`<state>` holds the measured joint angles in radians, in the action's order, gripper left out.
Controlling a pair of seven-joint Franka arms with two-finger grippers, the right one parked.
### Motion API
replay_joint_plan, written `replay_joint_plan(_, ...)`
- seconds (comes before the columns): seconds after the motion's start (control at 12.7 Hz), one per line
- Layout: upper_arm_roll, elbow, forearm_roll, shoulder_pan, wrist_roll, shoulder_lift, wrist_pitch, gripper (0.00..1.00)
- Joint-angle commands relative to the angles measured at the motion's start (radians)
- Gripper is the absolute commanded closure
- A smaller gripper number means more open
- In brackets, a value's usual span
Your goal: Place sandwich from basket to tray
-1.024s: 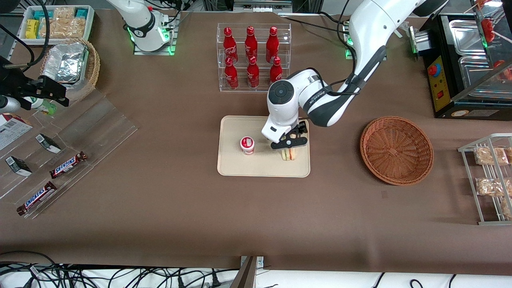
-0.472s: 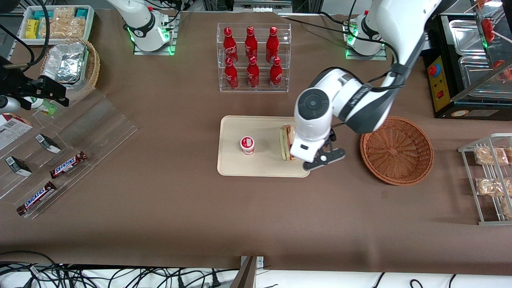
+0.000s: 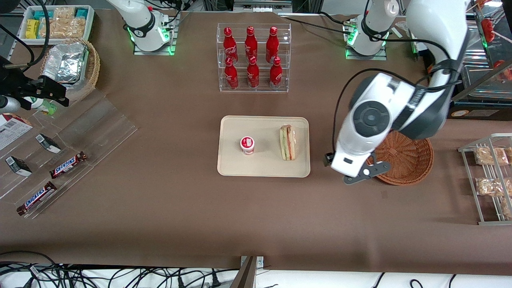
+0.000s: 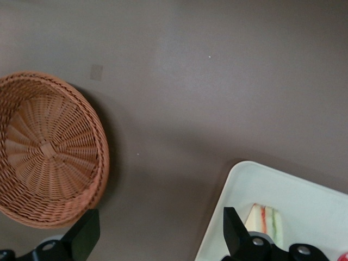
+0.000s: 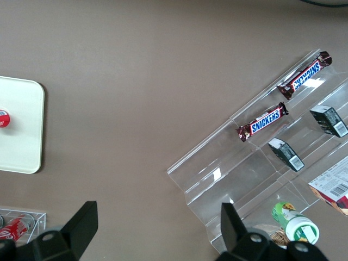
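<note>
Hovering between tray [image 3: 228, 168] and basket [image 3: 416, 168], the pincer [image 4: 157, 239] gapes empty; sandwich [image 3: 287, 142] hugs the tray's basket-side rim.

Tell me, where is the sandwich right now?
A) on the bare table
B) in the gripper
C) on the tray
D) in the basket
C: the sandwich lies on the tray beside a small cup, while the open gripper hangs empty between tray and basket.
</note>
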<state>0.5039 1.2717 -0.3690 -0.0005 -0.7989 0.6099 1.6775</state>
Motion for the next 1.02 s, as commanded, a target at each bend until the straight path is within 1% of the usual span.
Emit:
replay_joint_plan(0.0,-0.121,0.000,0.097,-0.013,0.203,-0.068,-0.077,0.00)
replay_joint_plan(0.08,-0.184,0.000,0.143,-0.016,0.296,-0.097,-0.081,0.00)
replay_joint_plan(0.24,-0.292,0.002,0.209,-0.016,0.512,-0.136,-0.093,0.00)
replay_joint_plan(0.39,-0.391,0.000,0.249,-0.016,0.750,-0.150,-0.157,0.00)
replay_joint_plan(0.55,-0.468,0.002,0.280,-0.016,0.896,-0.171,-0.162,0.00)
replay_joint_plan(0.79,-0.478,0.000,0.292,-0.015,0.975,-0.171,-0.160,0.00)
replay_joint_plan(0.94,-0.481,0.002,0.364,-0.013,0.975,-0.171,-0.160,0.00)
